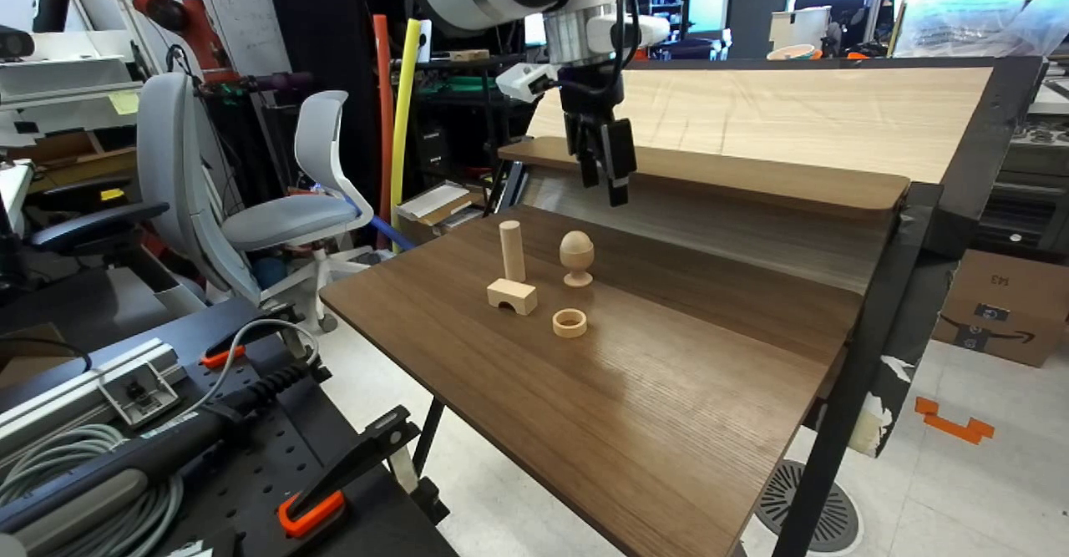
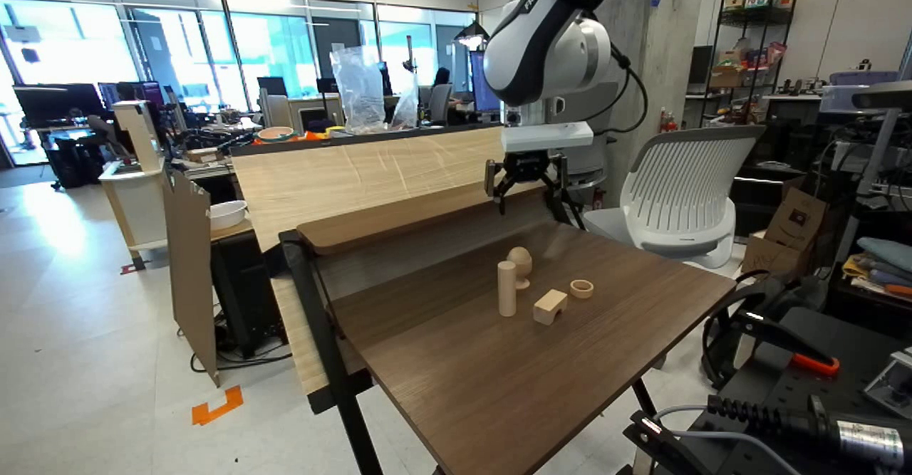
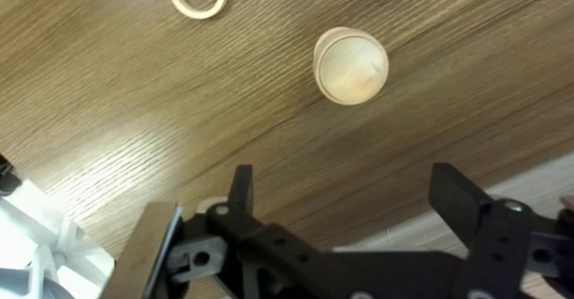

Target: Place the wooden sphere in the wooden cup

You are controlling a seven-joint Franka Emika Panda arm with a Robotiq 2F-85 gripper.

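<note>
Ring (image 1: 570,331) of pale wood lies closest on the brown counter (image 1: 660,407), in an exterior view, with an arched block (image 1: 512,293) just behind it, to its left. Farther back stand a tall upright peg (image 1: 513,252) and, to its right, the cup (image 1: 577,263) — upright on its round foot, the ball (image 1: 576,242) seated in its hollow, rounded top showing above the rim. Above and beyond them hangs the gripper (image 1: 604,190), spread wide in the wrist view, well apart from the ball. Behind come a brown shelf (image 1: 710,172) and a pale board (image 1: 785,114).
</note>
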